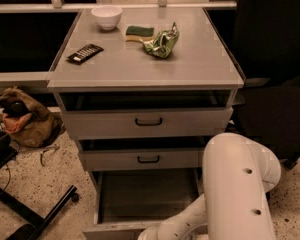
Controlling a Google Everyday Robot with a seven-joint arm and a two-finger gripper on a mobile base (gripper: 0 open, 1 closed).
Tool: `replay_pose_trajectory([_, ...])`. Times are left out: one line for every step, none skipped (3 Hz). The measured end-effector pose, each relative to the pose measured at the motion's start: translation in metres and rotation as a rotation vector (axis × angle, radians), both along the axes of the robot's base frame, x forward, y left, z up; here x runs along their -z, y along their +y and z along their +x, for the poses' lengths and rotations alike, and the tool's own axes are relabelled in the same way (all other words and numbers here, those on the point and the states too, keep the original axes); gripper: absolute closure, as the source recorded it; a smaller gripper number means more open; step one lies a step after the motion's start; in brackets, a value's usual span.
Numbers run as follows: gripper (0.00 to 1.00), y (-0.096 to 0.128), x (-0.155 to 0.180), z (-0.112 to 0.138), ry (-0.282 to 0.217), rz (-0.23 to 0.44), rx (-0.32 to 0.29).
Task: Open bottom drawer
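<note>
The bottom drawer (pixel 146 196) of the grey cabinet stands pulled out, its dark interior open to view. Only the top edge of its front panel (pixel 115 229) shows at the picture's lower edge, and its handle is hidden. My gripper (pixel 149 234) is at the drawer's front edge, at the very bottom of the view and mostly cut off. My white arm (pixel 235 184) curves down to it from the right.
The middle drawer (pixel 148 159) and top drawer (pixel 149 121) sit above, each with a black handle. On the cabinet top (pixel 200 66) lie a white bowl (pixel 106 16), sponge (pixel 139 32), green bag (pixel 161 43) and black remote (pixel 85 53). A brown bag (pixel 22 121) and black stand legs (pixel 40 211) lie on the floor at left. A dark chair (pixel 275 84) is at right.
</note>
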State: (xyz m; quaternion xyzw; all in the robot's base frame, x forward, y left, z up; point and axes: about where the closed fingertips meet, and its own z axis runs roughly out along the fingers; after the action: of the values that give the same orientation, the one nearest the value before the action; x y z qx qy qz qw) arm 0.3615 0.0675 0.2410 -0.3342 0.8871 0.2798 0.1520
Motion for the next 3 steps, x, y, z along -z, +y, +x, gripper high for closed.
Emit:
replay_pose_trajectory([0.0,0.0,0.0,0.001,-0.002,0.0,-0.001])
replay_pose_trajectory([0.0,0.0,0.008,0.026,-0.03,-0.015,-0.01])
replay_pose_trajectory([0.0,-0.004,0.006,0.06,-0.076,-0.043,-0.016])
